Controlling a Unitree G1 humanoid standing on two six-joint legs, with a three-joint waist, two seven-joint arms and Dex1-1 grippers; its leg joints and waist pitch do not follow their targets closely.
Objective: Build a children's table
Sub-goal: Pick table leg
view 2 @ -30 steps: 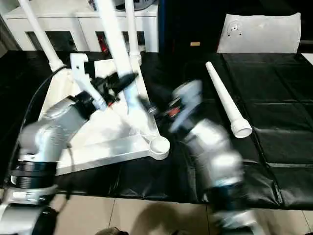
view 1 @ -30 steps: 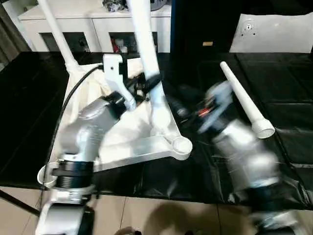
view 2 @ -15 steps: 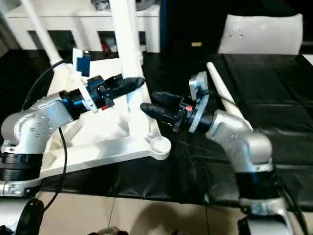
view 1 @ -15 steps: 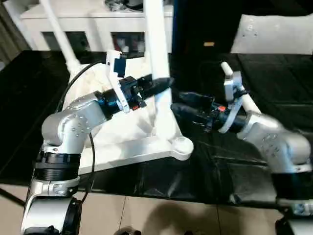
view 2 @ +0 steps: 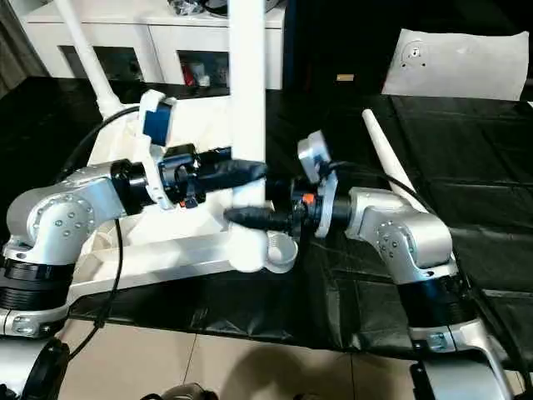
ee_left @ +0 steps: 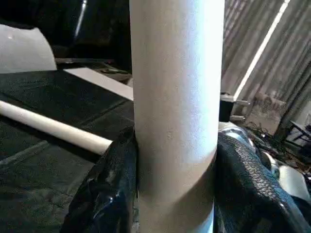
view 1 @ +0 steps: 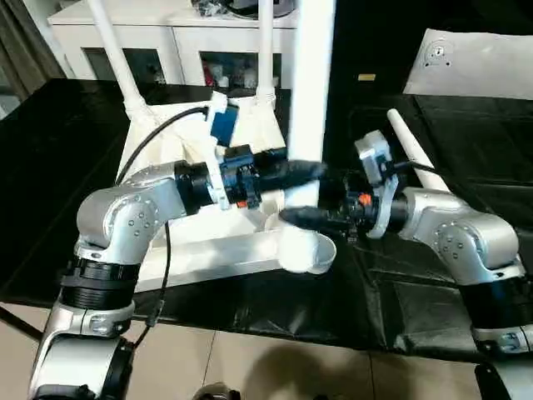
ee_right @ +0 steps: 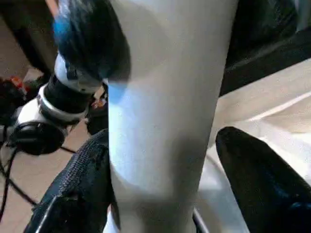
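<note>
The white tabletop [view 1: 200,254] lies ribbed side up on the black work table. Two legs [view 1: 117,58] [view 1: 265,50] stand in its far corners. My left gripper [view 1: 304,171] is shut on a third leg [view 1: 310,92], which stands nearly upright; both black fingers [ee_left: 104,194] press its sides. The leg's wide lower end [view 2: 248,250] hangs at the near right corner socket [view 2: 285,248]. My right gripper [view 1: 298,215] reaches in lower down, open, with the leg between its fingers [ee_right: 262,189] and a gap on one side. A fourth leg [view 1: 408,154] lies loose to the right.
A white glass-door cabinet [view 1: 183,37] stands behind the table. A white panel [view 1: 475,62] lies at the back right. The table's front edge [view 1: 275,333] runs just before the tabletop, with tiled floor below.
The held leg has swung upright and come to the near right corner. My right arm has moved in from the right and set its fingers around the leg, narrowing a little.
</note>
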